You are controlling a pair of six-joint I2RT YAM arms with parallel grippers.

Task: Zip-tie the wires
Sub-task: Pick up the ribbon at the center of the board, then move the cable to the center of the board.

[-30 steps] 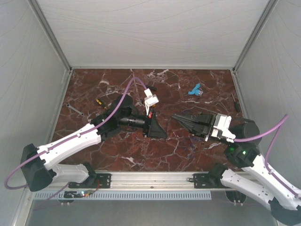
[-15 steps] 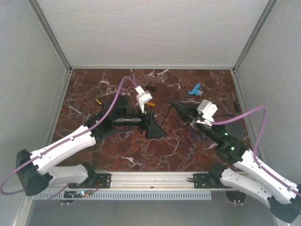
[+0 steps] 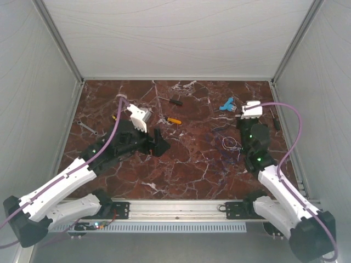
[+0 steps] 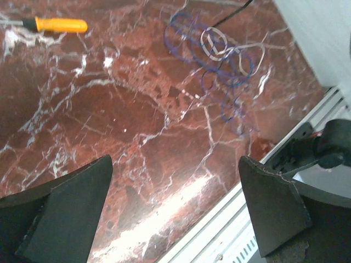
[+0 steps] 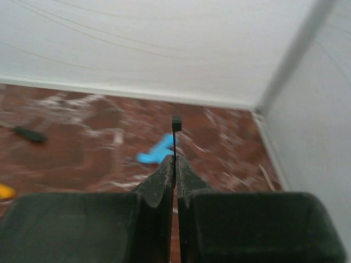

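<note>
Furthest left on the dark red marble table (image 3: 192, 170), a small wrench (image 3: 86, 127) lies near the side wall. Next comes the left gripper (image 3: 160, 142), stretched low over the table's middle. Its jaws stand wide apart, and the left wrist view shows only bare marble between the two fingers (image 4: 71, 211). An orange-handled screwdriver (image 3: 173, 120) lies just beyond it, towards the back wall.

Right of centre lie the wires (image 3: 230, 143), a loose tangle of thin blue-purple loops flat on the marble. They are well apart from the left gripper and close beside the right arm. In the left wrist view a pale loop sits among the wires (image 4: 216, 66).

The right gripper (image 5: 175, 159) points towards the back wall, and its jaws are pressed together. They pinch a thin black zip tie (image 5: 176, 123), whose square head stands up above the tips. Beyond it a small blue object (image 3: 226, 104) lies near the back, and a dark screwdriver (image 3: 274, 118) lies by the right wall.
</note>
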